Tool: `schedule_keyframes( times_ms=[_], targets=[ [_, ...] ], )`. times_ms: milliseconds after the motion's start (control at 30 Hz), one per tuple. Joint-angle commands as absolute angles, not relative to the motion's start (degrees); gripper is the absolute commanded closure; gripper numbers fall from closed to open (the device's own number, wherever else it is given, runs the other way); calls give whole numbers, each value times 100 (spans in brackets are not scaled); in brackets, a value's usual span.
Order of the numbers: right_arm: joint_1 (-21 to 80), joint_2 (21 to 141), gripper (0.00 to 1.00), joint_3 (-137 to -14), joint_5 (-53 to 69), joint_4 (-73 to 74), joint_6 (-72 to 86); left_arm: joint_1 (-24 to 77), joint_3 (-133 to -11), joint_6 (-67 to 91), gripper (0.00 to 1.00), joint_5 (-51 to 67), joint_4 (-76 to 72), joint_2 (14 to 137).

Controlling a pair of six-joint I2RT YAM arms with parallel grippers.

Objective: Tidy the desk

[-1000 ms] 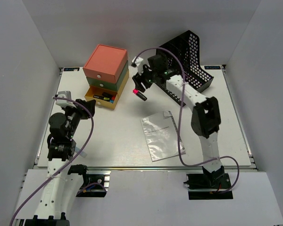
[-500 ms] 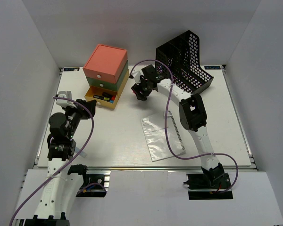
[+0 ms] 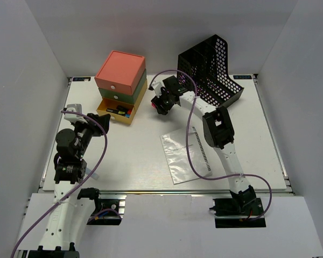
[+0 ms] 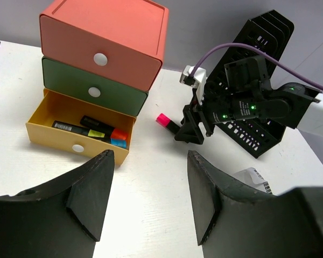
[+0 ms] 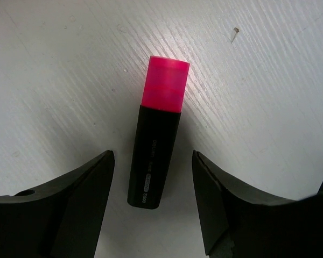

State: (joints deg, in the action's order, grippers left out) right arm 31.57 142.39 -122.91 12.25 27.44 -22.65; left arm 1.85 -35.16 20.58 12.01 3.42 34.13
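Where walls (image 3: 32,70) enclose it, the desk (image 3: 134,156) is white.

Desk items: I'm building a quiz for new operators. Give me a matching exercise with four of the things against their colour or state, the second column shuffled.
Column one:
1. bottom drawer
2. highlighter
3. file holder
4. bag

Column two:
A. black mesh
B. clear, lying flat
C. yellow, pulled open
D. pink cap, black body

Pairs: 1-C, 2-D, 3-A, 4-B
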Motion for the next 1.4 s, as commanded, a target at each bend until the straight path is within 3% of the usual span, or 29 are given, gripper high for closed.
schedule_keyframes(
  times_ms=[0, 133, 267, 467, 667, 967, 1133, 1367],
  targets=[
    [3103, 14344, 36, -12525, 1362, 2531, -2206, 202, -3533, 2030, 33, 1187, 272, 3366],
    [3068, 14379, 40, -12454, 1415, 2549, -2232, 202, -3533, 2030, 33, 1187, 272, 3375],
    [3041, 14431, 50, -12419, 1494, 2645, -2268, 202, -3525, 2030, 33, 1152, 281, 3366],
    [3006, 14301, 81, -12253, 1512, 2777, -2267, 202, -3516, 2030, 33, 1169, 281, 3366],
    [3023, 13302, 100, -11788, 1660, 2795, -2486, 202, -3507, 2057, 33, 1090, 290, 3322],
    [3453, 11277, 100, -10802, 3250, 3637, -3383, 202, -3507, 2101, 34, 1028, 308, 3261],
    [4321, 11398, 100, -10950, 3156, 3832, -3516, 202, -3489, 2092, 33, 932, 325, 3199],
    [5062, 12278, 100, -12084, 1944, 2955, -2480, 202, -3472, 2083, 33, 800, 325, 3094]
  ],
)
